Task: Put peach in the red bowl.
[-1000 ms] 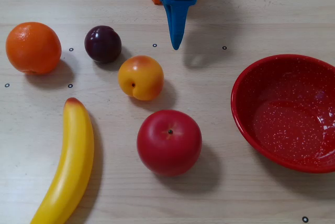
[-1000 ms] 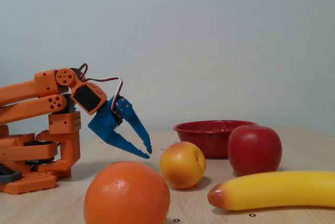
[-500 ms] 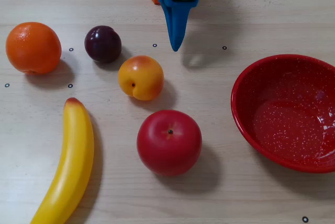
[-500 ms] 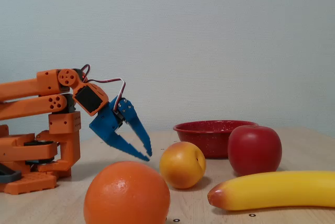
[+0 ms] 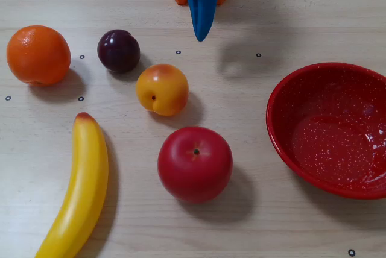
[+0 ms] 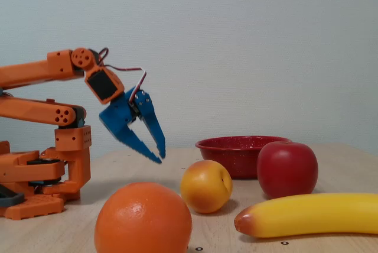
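The peach (image 5: 161,89), yellow-orange with a red blush, rests on the wooden table left of centre; from the side the peach (image 6: 205,185) stands in front of the bowl. The red bowl (image 5: 278,126) sits at the right edge, speckled inside and holding nothing; the rim and outer wall of the red bowl (image 6: 236,145) show in the side view. My blue gripper (image 5: 201,37) hangs in the air beyond the peach, pointing down. Seen from the side, the gripper (image 6: 160,158) is above and left of the peach, apart from it, its tips together on nothing.
An orange (image 5: 38,54) and a dark plum (image 5: 118,50) lie left of the peach. A red apple (image 5: 195,163) sits in front of it, between peach and bowl. A banana (image 5: 78,185) lies at the front left. The orange arm base (image 6: 41,170) stands at the side view's left.
The gripper has lifted and drawn back toward the arm's base, away from the peach. The fruit and the bowl have stayed put.
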`<move>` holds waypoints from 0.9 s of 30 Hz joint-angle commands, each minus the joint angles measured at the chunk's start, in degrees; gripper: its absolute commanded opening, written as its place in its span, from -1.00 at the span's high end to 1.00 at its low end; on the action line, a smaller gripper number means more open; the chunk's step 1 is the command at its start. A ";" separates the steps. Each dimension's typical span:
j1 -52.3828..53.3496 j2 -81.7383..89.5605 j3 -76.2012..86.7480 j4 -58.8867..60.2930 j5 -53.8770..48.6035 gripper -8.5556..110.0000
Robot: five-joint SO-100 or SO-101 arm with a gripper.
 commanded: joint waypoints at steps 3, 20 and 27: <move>4.13 -4.75 -14.77 5.36 -3.60 0.86; 11.69 -30.94 -47.29 28.83 -3.78 0.86; 16.70 -38.94 -51.24 29.71 -0.26 0.86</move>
